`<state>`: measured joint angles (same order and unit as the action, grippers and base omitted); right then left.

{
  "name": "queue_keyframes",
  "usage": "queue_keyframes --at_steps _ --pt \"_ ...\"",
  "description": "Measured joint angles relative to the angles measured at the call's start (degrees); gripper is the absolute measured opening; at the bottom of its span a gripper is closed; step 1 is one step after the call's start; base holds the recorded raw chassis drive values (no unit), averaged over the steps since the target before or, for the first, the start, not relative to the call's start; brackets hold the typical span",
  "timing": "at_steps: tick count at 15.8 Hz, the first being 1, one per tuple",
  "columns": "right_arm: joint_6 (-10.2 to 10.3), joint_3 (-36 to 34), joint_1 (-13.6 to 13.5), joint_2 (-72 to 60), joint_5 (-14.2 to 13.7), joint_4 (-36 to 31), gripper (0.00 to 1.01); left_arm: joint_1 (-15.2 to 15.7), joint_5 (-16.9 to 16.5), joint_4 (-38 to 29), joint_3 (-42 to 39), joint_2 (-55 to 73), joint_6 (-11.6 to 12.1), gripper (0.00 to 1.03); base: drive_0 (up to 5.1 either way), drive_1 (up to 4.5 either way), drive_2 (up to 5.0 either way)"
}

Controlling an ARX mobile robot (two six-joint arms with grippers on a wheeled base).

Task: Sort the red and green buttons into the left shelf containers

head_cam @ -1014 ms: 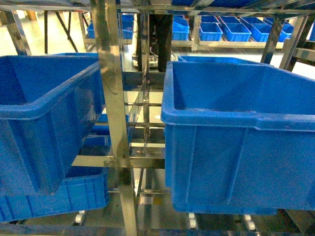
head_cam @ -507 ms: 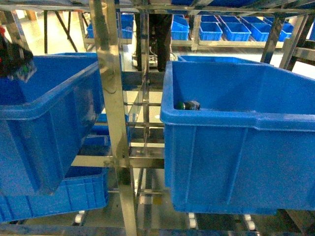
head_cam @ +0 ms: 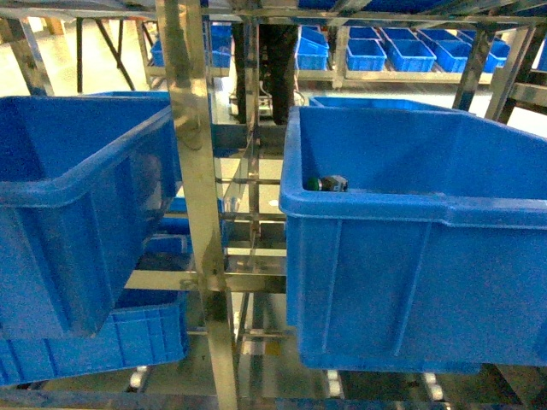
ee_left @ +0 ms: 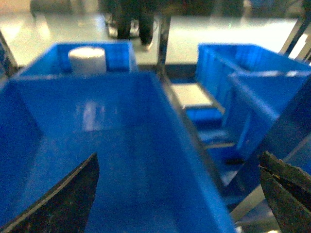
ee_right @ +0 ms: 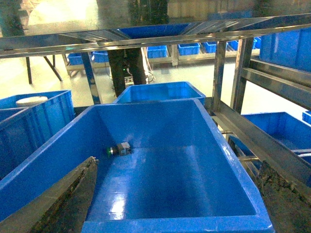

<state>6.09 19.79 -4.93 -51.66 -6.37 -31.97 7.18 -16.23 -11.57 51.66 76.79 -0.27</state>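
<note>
Two large deep blue crates sit on the steel shelf: a left crate (head_cam: pixel 77 171) and a right crate (head_cam: pixel 410 222). A green button (head_cam: pixel 327 183) lies on its side against the far wall of the right crate, toward its left; the right wrist view shows the green button (ee_right: pixel 118 149) on the crate floor (ee_right: pixel 184 179). My right gripper (ee_right: pixel 177 201) hangs open above that crate, empty. My left gripper (ee_left: pixel 177 194) is open over the left crate (ee_left: pixel 112 145), with nothing between its fingers. The red button is out of view. Neither gripper shows in the head view.
A steel upright post (head_cam: pixel 198 205) stands between the two crates. A further crate behind the left one holds a white cylinder (ee_left: pixel 86 59). Lower crates (head_cam: pixel 128 337) sit beneath, and a slanted steel rail (ee_right: pixel 257 141) runs to the right of the right crate.
The green button appeared in the right crate after the earliest frame and rests there. A dark gripper with something red, above the left crate half a second ago, has left the head view.
</note>
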Motion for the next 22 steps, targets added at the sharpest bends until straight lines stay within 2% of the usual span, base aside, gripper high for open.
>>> queue_keyframes --at_steps 1,2,4,6,7,8,9,10,11,12,15,17,18,22 --pt "0.0 0.0 0.0 0.0 0.0 0.0 0.98 -0.02 -0.85 3.98 0.15 -7.76 -3.61 0.98 0.0 0.0 0.0" --pt "0.0 0.0 0.0 0.0 0.0 0.02 0.98 -0.46 0.83 10.05 0.22 -15.87 -8.5 0.98 0.0 0.0 0.0" --pt "0.0 0.0 0.0 0.0 0.0 0.02 0.98 -1.27 0.52 12.81 -1.11 -21.4 -13.22 0.98 0.0 0.0 0.0" --pt "0.0 0.0 0.0 0.02 0.0 0.0 0.98 -1.33 1.14 12.35 -1.49 -19.28 -14.82 0.98 0.0 0.0 0.0" --pt "-1.55 -0.37 0.2 0.42 1.05 -0.09 0.91 -2.62 7.89 3.17 -7.17 -19.74 -10.95 0.86 0.0 0.0 0.0" --pt "-3.17 -1.81 0.55 1.57 1.88 -0.33 0.82 -3.21 10.99 -1.07 -12.09 -22.27 -7.5 0.77 0.0 0.0 0.0" --pt "-4.04 -3.91 1.25 3.41 3.28 -0.44 0.73 -3.67 12.15 -4.26 -16.15 -25.14 -4.81 0.68 0.0 0.0 0.0" --pt "-4.74 -6.08 4.15 5.29 6.14 -0.39 0.62 -5.44 15.58 -7.17 -19.67 -27.89 -2.91 0.57 0.0 0.0 0.0" --pt "-4.92 -7.41 5.25 6.62 5.81 -0.42 0.52 -6.84 16.06 -8.72 -22.38 -29.77 -2.05 0.48 0.0 0.0 0.0" --pt "-5.27 -9.2 5.27 8.76 6.25 -0.09 0.38 -7.41 15.93 -9.99 -27.08 -31.85 -1.09 0.34 0.0 0.0 0.0" --pt "-5.66 -11.98 4.96 12.59 6.27 1.01 0.12 -7.1 16.33 -11.34 -33.81 -34.64 -0.74 0.08 0.0 0.0 0.0" --pt "-5.7 -12.61 4.94 13.62 6.38 1.57 0.05 -7.08 16.35 -11.89 -35.08 -35.85 -0.74 0.01 0.0 0.0 0.0" --pt "-5.95 -13.57 4.94 15.61 6.43 2.47 0.02 -7.1 16.28 -12.55 -36.81 -37.97 -0.68 0.02 0.0 0.0 0.0" --pt "-5.95 -16.52 4.94 23.12 6.4 7.06 0.02 -7.19 16.28 -12.02 -43.43 -44.46 -0.68 0.02 0.0 0.0 0.0"
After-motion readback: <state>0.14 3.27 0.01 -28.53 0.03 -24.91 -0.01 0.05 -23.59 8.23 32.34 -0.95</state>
